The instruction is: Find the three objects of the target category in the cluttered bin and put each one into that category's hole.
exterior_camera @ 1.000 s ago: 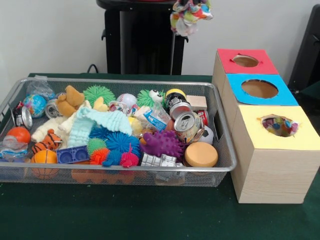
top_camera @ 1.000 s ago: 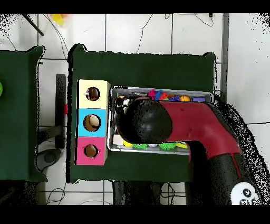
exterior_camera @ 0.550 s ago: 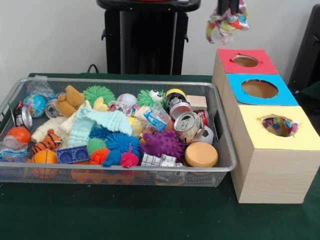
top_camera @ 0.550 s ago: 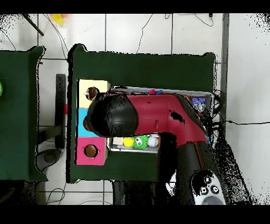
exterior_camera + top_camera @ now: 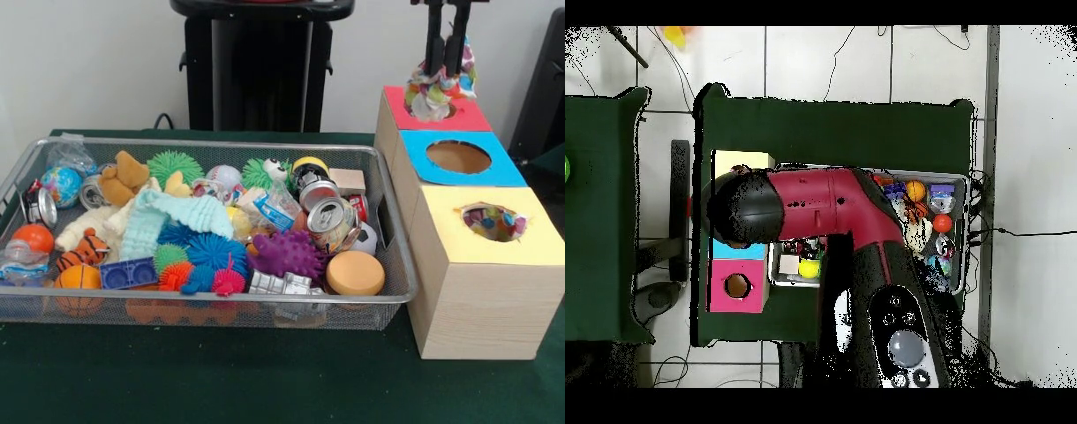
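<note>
— Since a second ago, pincer carried the wad from above the bin down towards the blue and yellow boxes.

— Clamped on it?

— Yes; wad hangs directly below, still well above the boxes.

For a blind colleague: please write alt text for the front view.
The end effector holds a multicoloured crinkled bundle high over the two boxes next to the red one. Blue and yellow boxes stand beside a mesh bin of toys and cans.
</note>
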`<act>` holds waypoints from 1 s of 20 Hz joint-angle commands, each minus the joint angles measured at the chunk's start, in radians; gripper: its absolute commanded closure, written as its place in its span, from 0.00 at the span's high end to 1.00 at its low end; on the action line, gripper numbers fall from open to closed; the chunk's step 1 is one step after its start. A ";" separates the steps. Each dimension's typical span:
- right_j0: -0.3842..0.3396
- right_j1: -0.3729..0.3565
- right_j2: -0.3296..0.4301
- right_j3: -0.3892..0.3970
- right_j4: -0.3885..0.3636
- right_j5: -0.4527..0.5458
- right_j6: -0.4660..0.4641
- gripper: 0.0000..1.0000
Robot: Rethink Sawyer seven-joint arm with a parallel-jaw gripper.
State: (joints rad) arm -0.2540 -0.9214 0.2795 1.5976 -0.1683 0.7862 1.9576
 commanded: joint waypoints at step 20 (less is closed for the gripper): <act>0.169 0.206 -0.206 -0.332 0.055 0.113 0.302 0.00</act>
State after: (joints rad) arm -0.1095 -0.7893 0.1122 1.3621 -0.1447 0.7821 1.9673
